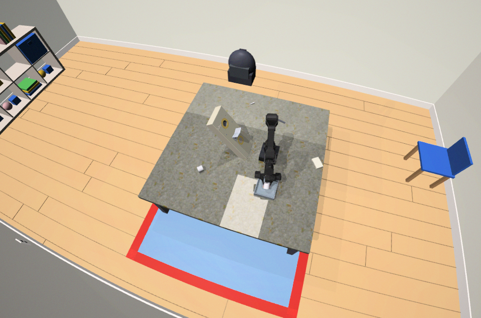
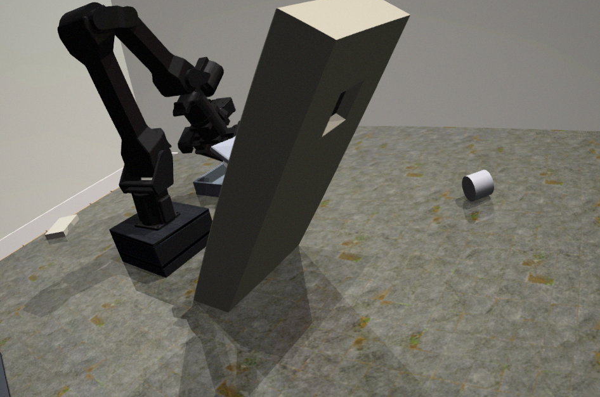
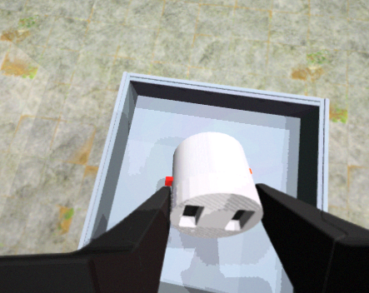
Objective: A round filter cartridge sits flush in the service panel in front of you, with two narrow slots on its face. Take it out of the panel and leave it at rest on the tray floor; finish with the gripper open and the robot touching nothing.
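Note:
The white round filter cartridge (image 3: 209, 161) (image 1: 266, 186), with two narrow slots on its face, is out of the panel and sits between my fingers. My gripper (image 3: 211, 192) (image 1: 267, 181) (image 2: 203, 140) is shut on its sides and points down over the light grey-blue tray (image 3: 221, 96) (image 1: 272, 195) (image 2: 208, 184). The cartridge hangs over the tray floor, inside the tray's outline, and casts a shadow on it. I cannot tell whether it touches the floor. The tilted beige service panel (image 1: 229, 131) (image 2: 271, 164) stands to the left of the arm and hides part of the tray in the exterior view.
A second white cylinder (image 1: 200, 168) (image 2: 477, 185) lies on the table left of the panel. A small beige block (image 1: 317, 162) (image 2: 61, 225) lies right of the arm base (image 2: 160, 237). A pale strip (image 1: 242, 209) runs from beside the tray to the table's front edge.

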Tool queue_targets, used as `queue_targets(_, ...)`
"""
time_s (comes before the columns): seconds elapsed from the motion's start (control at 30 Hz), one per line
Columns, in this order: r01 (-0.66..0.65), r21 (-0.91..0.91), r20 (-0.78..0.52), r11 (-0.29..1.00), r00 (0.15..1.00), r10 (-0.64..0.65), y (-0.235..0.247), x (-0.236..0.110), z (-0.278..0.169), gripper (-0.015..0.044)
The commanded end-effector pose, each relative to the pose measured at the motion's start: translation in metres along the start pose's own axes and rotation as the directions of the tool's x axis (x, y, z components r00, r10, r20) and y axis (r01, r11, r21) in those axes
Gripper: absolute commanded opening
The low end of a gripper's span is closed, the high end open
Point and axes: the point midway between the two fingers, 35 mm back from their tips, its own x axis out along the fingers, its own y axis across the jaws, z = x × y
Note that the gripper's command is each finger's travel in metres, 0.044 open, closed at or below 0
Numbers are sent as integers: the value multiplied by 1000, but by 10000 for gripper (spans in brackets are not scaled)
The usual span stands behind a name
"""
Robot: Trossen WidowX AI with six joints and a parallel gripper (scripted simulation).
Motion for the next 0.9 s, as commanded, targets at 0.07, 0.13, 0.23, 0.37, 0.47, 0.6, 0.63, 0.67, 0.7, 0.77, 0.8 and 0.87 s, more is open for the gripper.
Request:
queue_targets(0.07, -1, -5, 3, 1000, 1000, 2, 0, 7, -6, 0)
queue_targets(0.13, 0, 0, -2, 1000, 1000, 0, 0, 4, -4, 53)
queue_targets(0.23, 0, 0, -2, 1000, 1000, 0, 0, 4, -4, 131)
queue_targets(0.37, 0, 0, -2, 1000, 1000, 0, 0, 4, -4, 236)
queue_targets(0.47, 0, 0, -2, 1000, 1000, 0, 0, 4, -4, 315)
queue_targets(0.6, 0, 0, -2, 1000, 1000, 0, 0, 4, -4, 420)
queue_targets(0.63, 0, 0, -2, 1000, 1000, 0, 0, 4, -4, 440)
queue_targets(0.67, 0, 0, -2, 1000, 1000, 0, 0, 4, -4, 440)
queue_targets(0.7, 0, 0, -2, 1000, 1000, 0, 0, 4, -4, 440)
queue_targets(0.77, 0, 0, -2, 1000, 1000, 0, 0, 2, -3, 440)
queue_targets(0.8, 0, 0, -2, 1000, 1000, 0, 0, -3, 1, 440)
queue_targets(0.87, 0, 0, -2, 1000, 1000, 0, 0, -24, 16, 440)
